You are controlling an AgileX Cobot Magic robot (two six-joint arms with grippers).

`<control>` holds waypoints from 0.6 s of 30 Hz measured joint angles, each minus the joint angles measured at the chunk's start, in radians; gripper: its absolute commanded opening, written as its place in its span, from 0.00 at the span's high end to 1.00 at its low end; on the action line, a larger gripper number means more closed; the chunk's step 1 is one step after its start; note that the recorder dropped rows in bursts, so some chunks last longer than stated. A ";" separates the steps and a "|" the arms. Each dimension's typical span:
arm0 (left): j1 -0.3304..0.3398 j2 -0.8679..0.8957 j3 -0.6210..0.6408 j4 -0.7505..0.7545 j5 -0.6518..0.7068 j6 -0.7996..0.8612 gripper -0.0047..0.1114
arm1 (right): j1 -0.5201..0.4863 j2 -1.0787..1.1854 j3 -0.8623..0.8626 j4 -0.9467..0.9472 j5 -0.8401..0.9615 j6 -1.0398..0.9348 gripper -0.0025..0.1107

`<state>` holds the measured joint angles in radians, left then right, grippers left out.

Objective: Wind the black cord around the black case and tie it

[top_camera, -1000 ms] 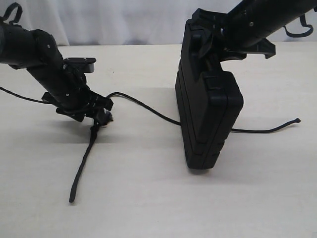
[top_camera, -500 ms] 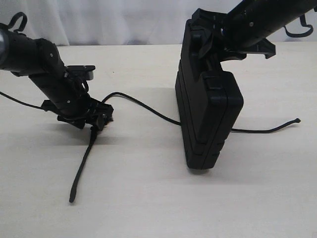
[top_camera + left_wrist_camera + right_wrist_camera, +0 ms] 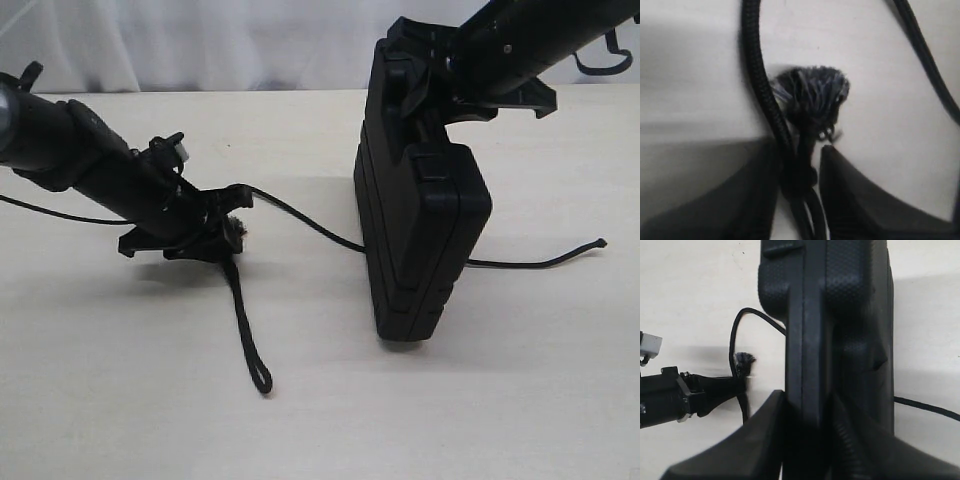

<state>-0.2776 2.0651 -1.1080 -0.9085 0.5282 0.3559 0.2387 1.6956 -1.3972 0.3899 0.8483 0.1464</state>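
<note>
The black case (image 3: 420, 230) stands upright on its narrow edge at centre right. My right gripper (image 3: 415, 95) is shut on its top edge; in the right wrist view the jaws (image 3: 807, 410) clamp the case (image 3: 840, 315) rim. The black cord (image 3: 300, 215) runs from the left across the table, passes the foot of the case and ends at a tip (image 3: 600, 243) on the right. My left gripper (image 3: 228, 232) is low over the table, opening around the black cord (image 3: 760, 80) just behind its frayed knot (image 3: 812, 95). A doubled loop (image 3: 262, 382) trails toward the front.
The pale table top (image 3: 320, 430) stretches in front of the case and both arms. A white curtain (image 3: 250, 40) hangs behind the table. The left arm's thin cable (image 3: 50, 210) drapes off to the left. The left arm (image 3: 670, 395) shows in the right wrist view.
My left gripper turned, shifted slightly right and briefly closed onto the cord by the frayed knot. The trailing doubled strand swung from front-left to front-right. The right arm and case stayed still.
</note>
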 measured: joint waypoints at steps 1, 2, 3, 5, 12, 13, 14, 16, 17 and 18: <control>0.000 0.000 0.000 -0.013 0.007 0.029 0.45 | 0.000 0.000 0.000 0.000 0.000 0.000 0.94; 0.000 -0.002 -0.002 -0.014 0.017 0.070 0.45 | 0.000 0.000 0.000 0.000 0.000 0.000 0.94; -0.001 -0.004 -0.006 -0.010 0.027 0.097 0.45 | 0.000 0.000 0.000 0.000 0.000 0.000 0.94; -0.001 -0.004 -0.041 0.053 0.079 0.216 0.45 | 0.000 0.000 0.000 0.000 0.000 0.000 0.94; -0.001 -0.007 -0.163 0.377 0.268 0.389 0.45 | 0.000 0.000 0.000 0.000 -0.002 0.000 0.94; -0.001 -0.011 -0.168 0.435 0.280 0.396 0.45 | 0.000 0.000 0.000 0.000 -0.002 0.000 0.94; -0.001 -0.018 -0.173 0.489 0.282 0.400 0.45 | 0.000 0.000 0.000 0.000 -0.002 0.000 0.94; -0.001 -0.036 -0.178 0.599 0.280 0.451 0.45 | 0.000 0.000 0.000 0.000 -0.002 0.000 0.94; -0.001 -0.042 -0.178 0.616 0.276 0.503 0.45 | 0.000 0.000 0.000 0.000 -0.002 0.000 0.94; -0.001 -0.045 -0.178 0.618 0.276 0.560 0.45 | 0.000 0.000 0.000 0.000 -0.002 0.000 0.94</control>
<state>-0.2783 2.0204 -1.2861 -0.2905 0.8043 0.9156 0.2387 1.6956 -1.3972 0.3899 0.8468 0.1464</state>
